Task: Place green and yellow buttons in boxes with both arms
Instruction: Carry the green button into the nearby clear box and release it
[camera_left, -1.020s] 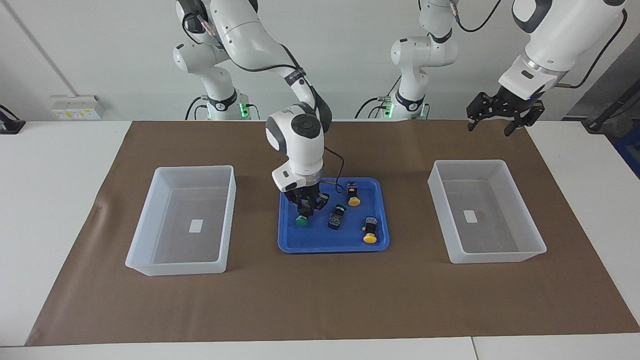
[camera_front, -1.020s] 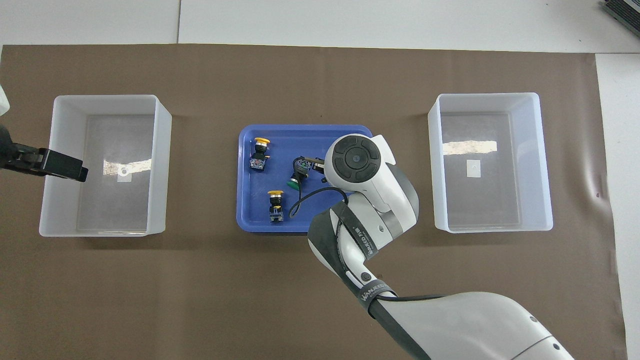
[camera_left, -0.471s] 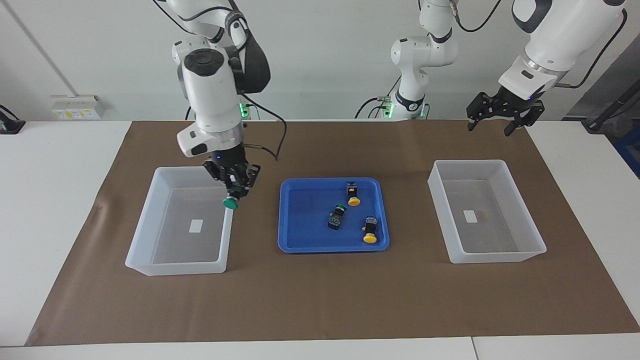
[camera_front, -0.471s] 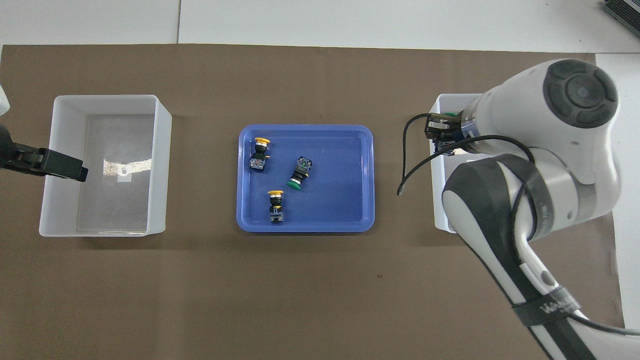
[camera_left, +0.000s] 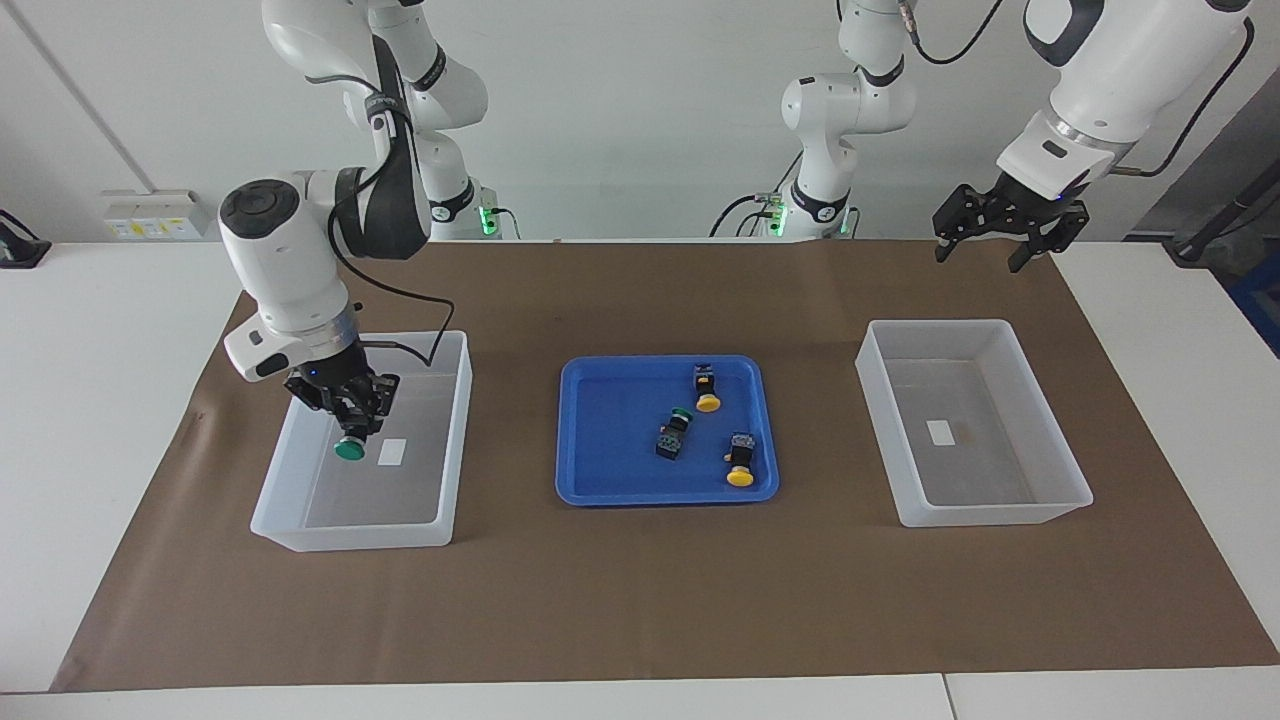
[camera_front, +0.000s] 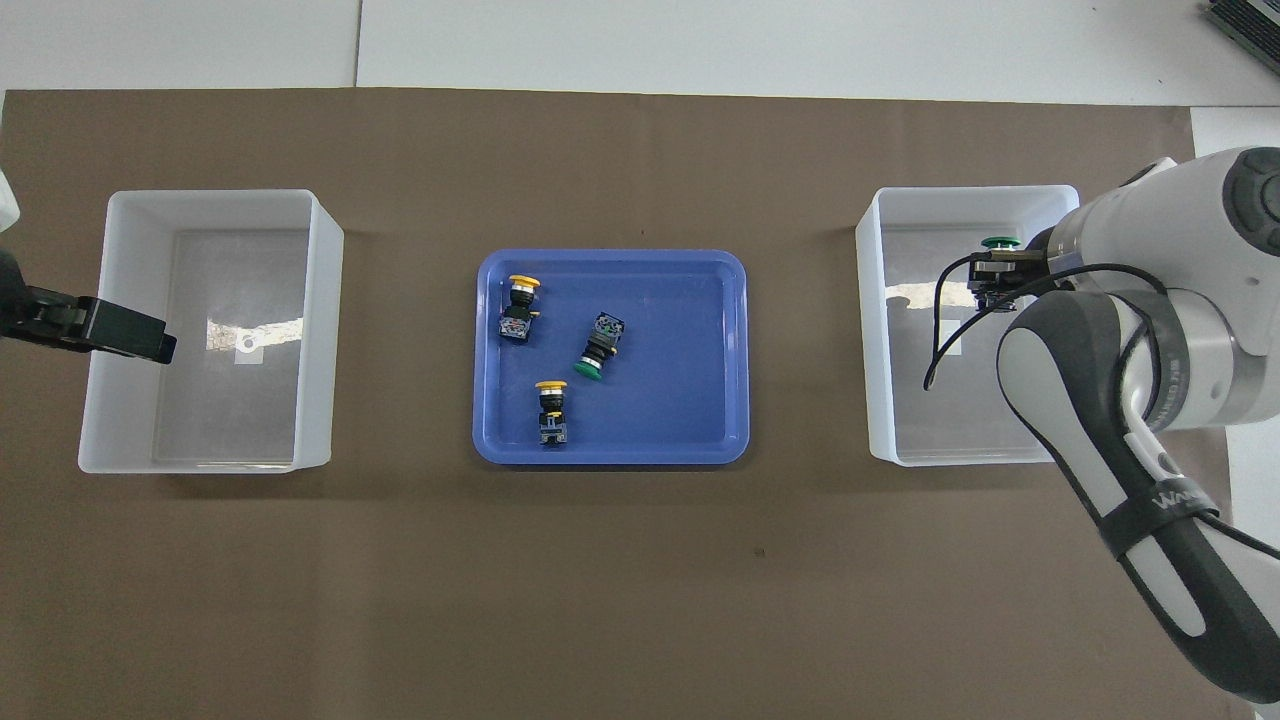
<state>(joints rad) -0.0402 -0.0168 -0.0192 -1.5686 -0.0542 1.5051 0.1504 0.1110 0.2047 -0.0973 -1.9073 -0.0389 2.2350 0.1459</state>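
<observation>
Right gripper (camera_left: 350, 425) clamped on a green-capped button (camera_left: 349, 450), cap sideways, inside the box (camera_left: 458, 400) at the right arm's end.

Moved there from above that box's tray-side wall half a second back; apparently not yet resting on the floor. Blue tray (camera_left: 610, 490) mid-table holding two yellow buttons (camera_left: 740, 472) (camera_left: 707, 398) and one green button (camera_left: 672, 432). Other box (camera_left: 880, 400) showing only its sticker. Left gripper (camera_left: 1003, 232) waiting, jaws spread wide, above that box.
</observation>
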